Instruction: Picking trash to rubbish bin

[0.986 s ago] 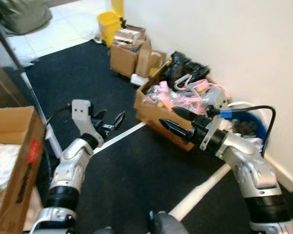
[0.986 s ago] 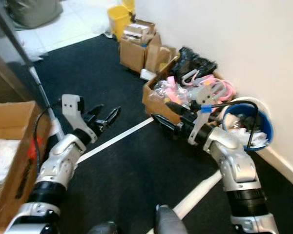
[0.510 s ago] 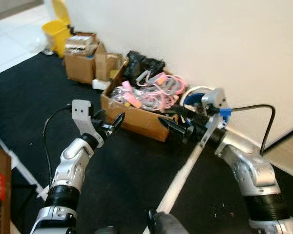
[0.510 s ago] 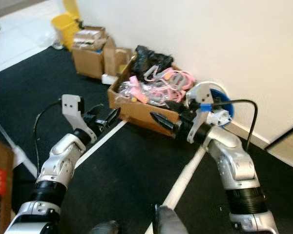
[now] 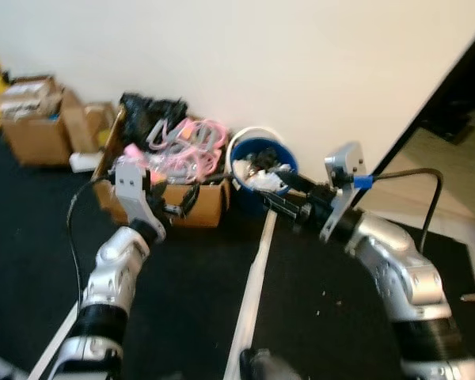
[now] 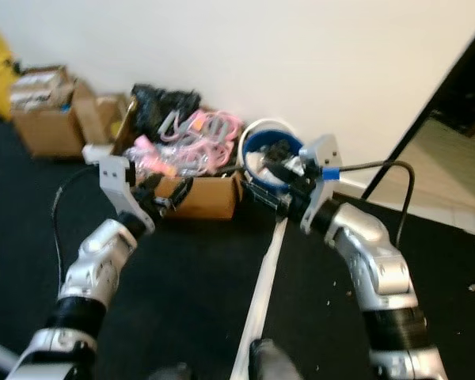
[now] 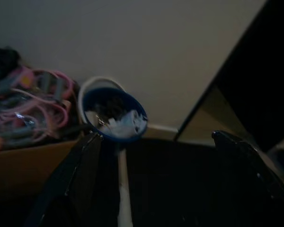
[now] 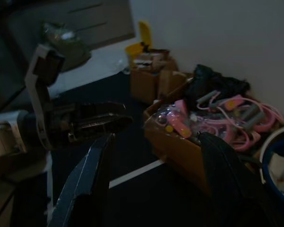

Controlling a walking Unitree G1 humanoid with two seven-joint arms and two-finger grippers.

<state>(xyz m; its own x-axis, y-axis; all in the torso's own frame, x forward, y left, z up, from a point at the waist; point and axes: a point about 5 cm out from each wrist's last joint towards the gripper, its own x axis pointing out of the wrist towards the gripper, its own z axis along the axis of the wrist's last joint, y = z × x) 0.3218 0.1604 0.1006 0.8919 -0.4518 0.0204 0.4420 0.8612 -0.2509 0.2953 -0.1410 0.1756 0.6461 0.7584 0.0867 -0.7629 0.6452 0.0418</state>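
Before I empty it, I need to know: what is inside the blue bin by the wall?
The blue bin holds crumpled white paper and some dark scraps on top; whatever lies beneath them is covered.

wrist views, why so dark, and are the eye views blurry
Both wrist views are dim and underexposed: the left wrist view shows the blue bin murkily, the right wrist view the cardboard box in shade. The eye views are brighter but softly blurred.

Cardboard box (image 5: 162,204) crowds blue bin (image 5: 263,166); wall behind.
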